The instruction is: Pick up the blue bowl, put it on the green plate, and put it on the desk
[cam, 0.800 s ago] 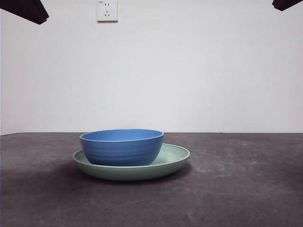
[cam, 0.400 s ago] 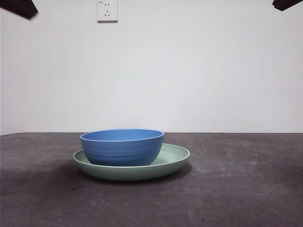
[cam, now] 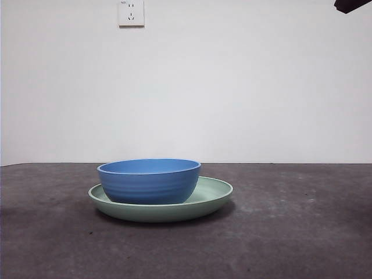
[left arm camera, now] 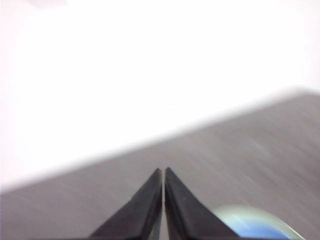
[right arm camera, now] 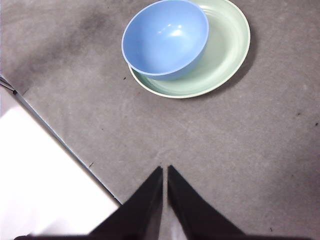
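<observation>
1. While the right arm waits up high and the left is still rising, the round, ridged, matte blue bowl (cam: 149, 181) sits inside the wide, shallow, pale-green plate (cam: 216, 195), and the plate rests flat on the rough dark grey desk (cam: 290, 232).
2. The bowl sits toward one side of the plate, not in the middle, so more green rim shows on one side. I think it was simply set down a bit off-centre.
3. The left gripper (left arm camera: 163, 172) has its two black jaws pressed together with nothing between them. It is well apart from the dishes.
4. The right gripper (right arm camera: 165, 170) is also closed tight and empty, hanging high over bare desk, well apart from the plate.
5. The bowl-on-plate step looks done to me.
6. The front view shows the bowl's ridged side and a white wall socket (cam: 131, 13).
7. The right wrist view shows the bowl's smooth, empty inside, which the front view hides. The left wrist view is blurry and shows only an edge of the plate and bowl.
</observation>
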You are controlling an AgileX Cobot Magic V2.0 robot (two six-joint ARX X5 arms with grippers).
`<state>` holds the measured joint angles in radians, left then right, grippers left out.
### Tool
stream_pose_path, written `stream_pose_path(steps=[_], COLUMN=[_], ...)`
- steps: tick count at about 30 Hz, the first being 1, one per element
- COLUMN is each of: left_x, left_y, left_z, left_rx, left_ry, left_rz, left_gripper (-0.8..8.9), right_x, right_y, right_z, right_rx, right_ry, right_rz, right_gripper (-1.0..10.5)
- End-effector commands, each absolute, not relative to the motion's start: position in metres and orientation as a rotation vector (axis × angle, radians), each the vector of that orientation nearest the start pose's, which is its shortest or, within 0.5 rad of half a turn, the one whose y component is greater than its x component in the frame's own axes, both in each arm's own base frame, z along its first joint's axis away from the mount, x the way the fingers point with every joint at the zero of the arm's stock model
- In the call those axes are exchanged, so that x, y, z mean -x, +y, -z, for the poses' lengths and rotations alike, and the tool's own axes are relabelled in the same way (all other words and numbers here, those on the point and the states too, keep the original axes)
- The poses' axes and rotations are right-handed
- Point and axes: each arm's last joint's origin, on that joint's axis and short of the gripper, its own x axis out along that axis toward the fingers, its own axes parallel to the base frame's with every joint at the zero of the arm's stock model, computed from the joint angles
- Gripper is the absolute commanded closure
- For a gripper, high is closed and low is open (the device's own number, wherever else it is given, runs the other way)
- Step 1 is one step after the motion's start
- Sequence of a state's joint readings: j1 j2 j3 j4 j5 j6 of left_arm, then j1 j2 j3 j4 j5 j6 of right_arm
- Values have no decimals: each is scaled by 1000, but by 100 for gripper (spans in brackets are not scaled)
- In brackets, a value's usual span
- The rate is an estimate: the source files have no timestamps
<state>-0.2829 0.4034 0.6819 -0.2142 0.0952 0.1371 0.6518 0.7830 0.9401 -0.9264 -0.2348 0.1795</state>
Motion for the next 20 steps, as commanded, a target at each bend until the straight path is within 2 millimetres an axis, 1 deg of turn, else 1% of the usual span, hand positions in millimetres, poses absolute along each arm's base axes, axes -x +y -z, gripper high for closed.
stream_pose_path(steps=[1, 3, 5, 12, 15, 20], left_x=[-87, -86, -86, -90, -92, -94], left_y=[-21, -16, -12, -7, -7, -7], left_z=[-325, -307, -289, -225, -205, -181], left_rx=[-138, -136, -136, -96, -81, -79], left_ry=[-197, -231, -238, -147, -107, -30], left_rz=[243, 163, 117, 65, 60, 62], left_gripper=[804, 804, 804, 804, 804, 804], right_x=[-103, -103, -103, -103, -103, -103], right_y=[89, 89, 89, 89, 89, 89], right_z=[-325, -325, -325, -325, -325, -325], right_rx=[11, 11, 11, 11, 11, 11], right_ry=[827, 827, 827, 827, 827, 827], right_rz=[-782, -782, -782, -782, -782, -782], right_gripper=[938, 938, 938, 938, 938, 938])
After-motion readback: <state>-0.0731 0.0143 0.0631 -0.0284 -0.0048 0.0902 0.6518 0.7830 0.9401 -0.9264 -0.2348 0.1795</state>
